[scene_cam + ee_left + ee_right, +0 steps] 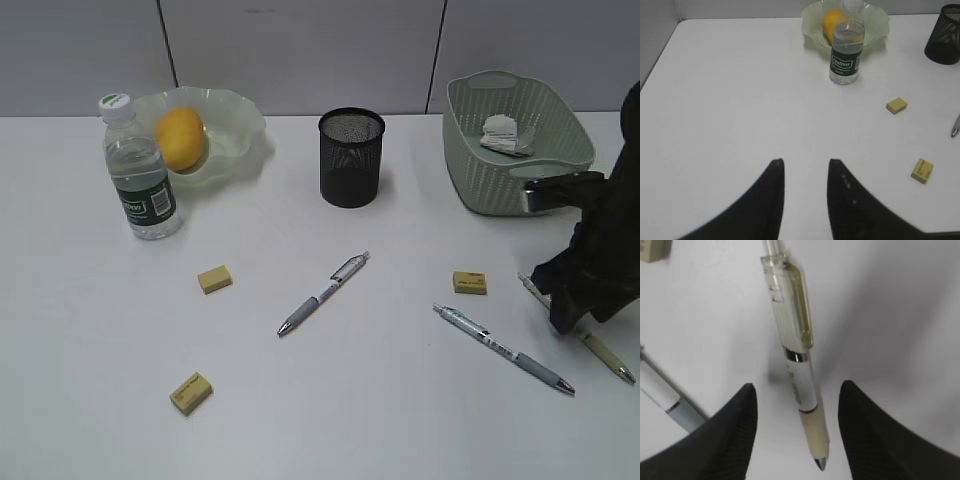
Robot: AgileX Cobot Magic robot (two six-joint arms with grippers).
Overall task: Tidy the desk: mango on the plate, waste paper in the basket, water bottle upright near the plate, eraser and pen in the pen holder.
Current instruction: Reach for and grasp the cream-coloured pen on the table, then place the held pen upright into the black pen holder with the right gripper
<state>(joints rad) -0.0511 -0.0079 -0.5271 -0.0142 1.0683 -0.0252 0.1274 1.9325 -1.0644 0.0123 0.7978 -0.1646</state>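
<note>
Pen step was in hand: right gripper (795, 432) sat low with jaws open astride the cream pen (795, 365), not yet gripping. Next it needed to close, lift, and carry to the holder (351, 157). The right wrist view best showed that straddle. Left gripper (805, 195) hung narrow and empty over bare desk (730, 90).

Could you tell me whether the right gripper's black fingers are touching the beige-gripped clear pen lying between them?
Apart. The right wrist view shows white desk on both sides of the pen between the right gripper's fingers.
</note>
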